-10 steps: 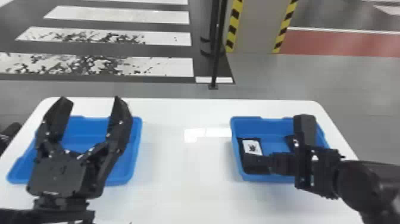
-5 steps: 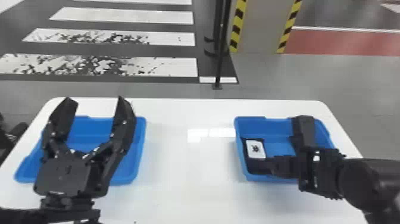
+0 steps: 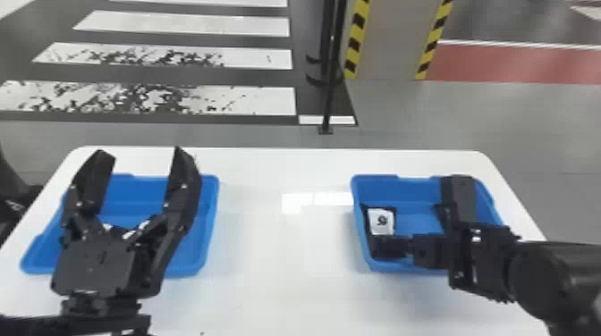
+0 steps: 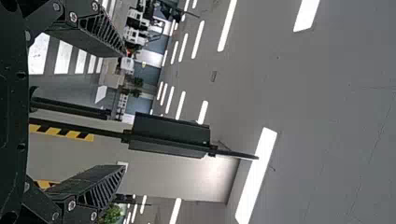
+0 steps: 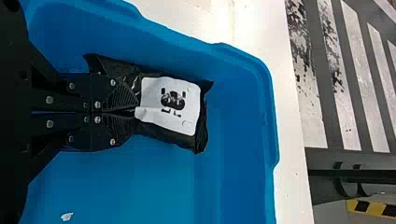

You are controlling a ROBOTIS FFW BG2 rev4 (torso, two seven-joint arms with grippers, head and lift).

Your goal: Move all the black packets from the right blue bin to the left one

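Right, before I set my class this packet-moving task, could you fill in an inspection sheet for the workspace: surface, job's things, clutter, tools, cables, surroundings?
Surface: white table with rounded corners.
Job's things: black packet with a white label inside the right blue bin; white patches in the left blue bin, partly hidden, so packets there can't be counted.
Clutter: small white scrap in the right bin.
Grippers: left black two-fingered tool open at the left bin; right black two-fingered tool shut on the packet.
Cables: nothing seen.
Surroundings: black upright pole, grey pillar with yellow-and-black edging, worn white floor stripes.
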